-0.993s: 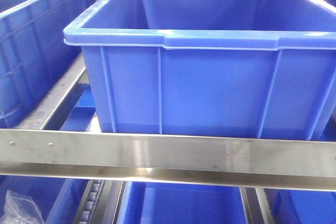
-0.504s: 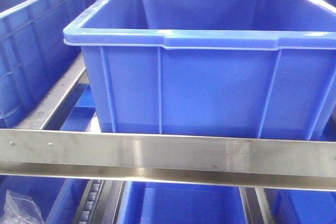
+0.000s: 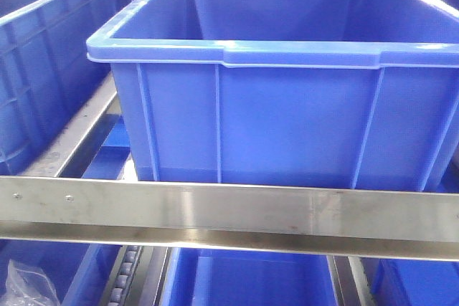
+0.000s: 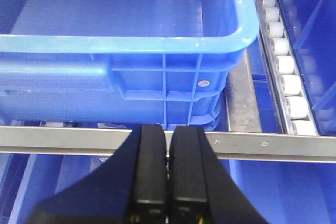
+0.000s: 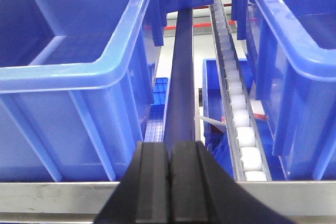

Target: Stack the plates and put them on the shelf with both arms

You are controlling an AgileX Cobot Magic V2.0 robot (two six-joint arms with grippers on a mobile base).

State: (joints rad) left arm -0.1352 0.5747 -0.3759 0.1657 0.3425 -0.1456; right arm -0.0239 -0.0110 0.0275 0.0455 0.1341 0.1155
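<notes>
A large blue crate is seen in the front view, seated on the shelf just behind its wide steel front rail, with the crate's thick rim standing well above the rail. A second crate is set to the left, and a steel side rail runs back through the narrow gap between the two. Below the front rail more blue bins are visible, together with a grey roller track and a crumpled clear bag at the lower left corner. In the left wrist view the left hand is held closed, its two black fingers pressed together with nothing between them, just in front of the front rail and facing the corner of a crate; open room is seen to the right of that corner, where a line of white rollers runs back. In the right wrist view the right hand is likewise closed and empty, aimed at the gap between two crates, where a dark bar and a roller track lead away from the rail. The plates cannot be seen in any view, so their place cannot be told.
</notes>
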